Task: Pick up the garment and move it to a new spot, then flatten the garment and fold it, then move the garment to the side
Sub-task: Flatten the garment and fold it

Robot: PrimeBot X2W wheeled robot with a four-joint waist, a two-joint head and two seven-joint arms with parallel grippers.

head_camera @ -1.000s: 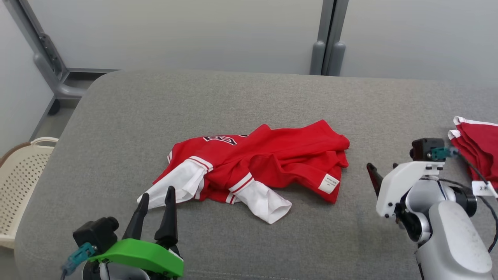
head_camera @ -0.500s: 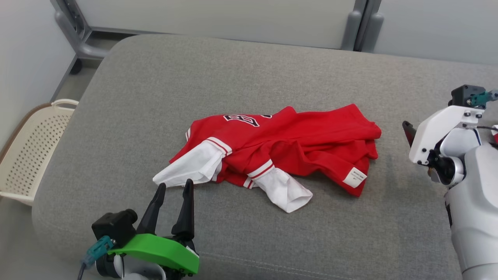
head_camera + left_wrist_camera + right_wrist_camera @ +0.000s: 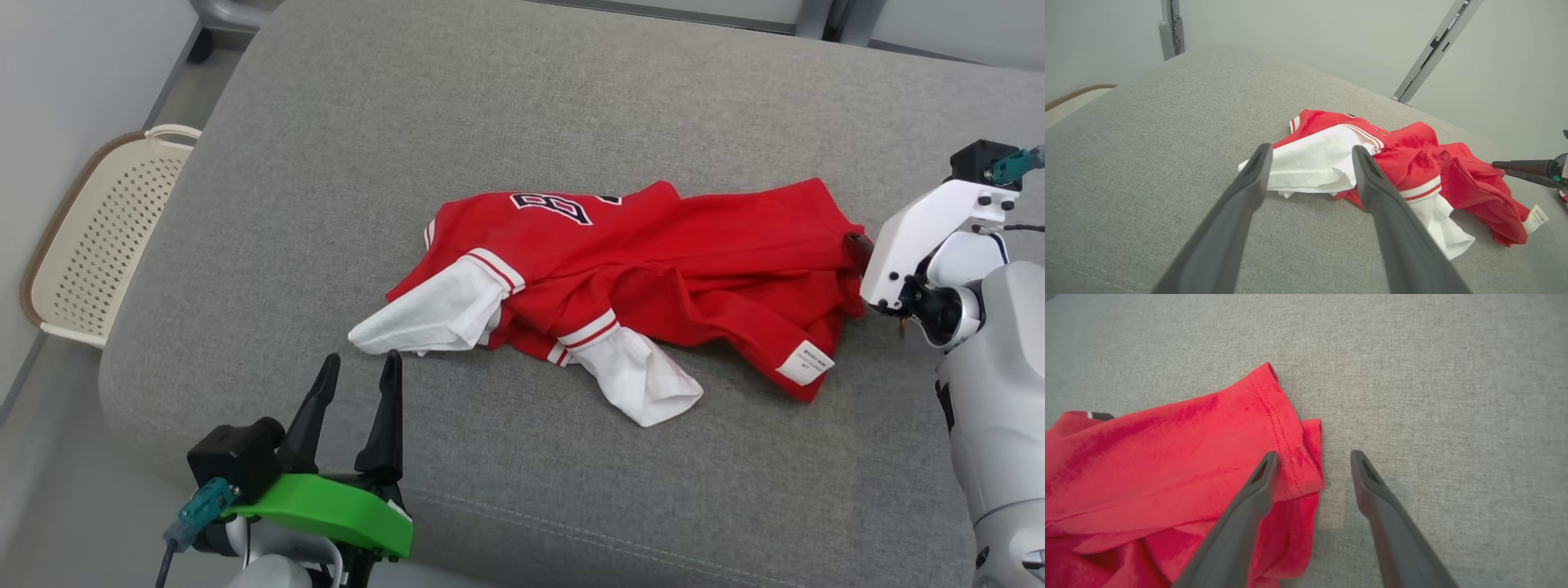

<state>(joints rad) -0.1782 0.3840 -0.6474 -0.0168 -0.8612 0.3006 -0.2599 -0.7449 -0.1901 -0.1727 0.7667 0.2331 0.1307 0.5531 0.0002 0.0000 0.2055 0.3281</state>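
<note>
You have the red garment [image 3: 653,261] lying crumpled around the middle of the grey cushion [image 3: 531,90], stretched from left to right, with both white sleeves turned toward the near edge. Your left gripper [image 3: 361,359] hangs over the near edge toward the near left corner, its two dark fingers spread wide and holding nothing. The head view puts its tips just short of the left white sleeve [image 3: 433,314]. The left wrist view lines that sleeve up in the gap between the fingers, clear of both. Your right gripper [image 3: 859,245] is at the garment's right end. From the head its white housing covers most of the fingers, so you cannot read the gap there. The right wrist view gives it to you: the fingers stand well apart, one over the stitched red hem [image 3: 1286,428], the other over bare cushion, with the hem's edge lying between them and nothing pinched. The left wrist view catches those same fingers from the side, low beside the red cloth. A white label [image 3: 804,362] sits on the garment's near right corner, seen from the head and the left wrist. The head view also shows you a cream perforated basket [image 3: 98,237] on the floor off the cushion's left edge.
</note>
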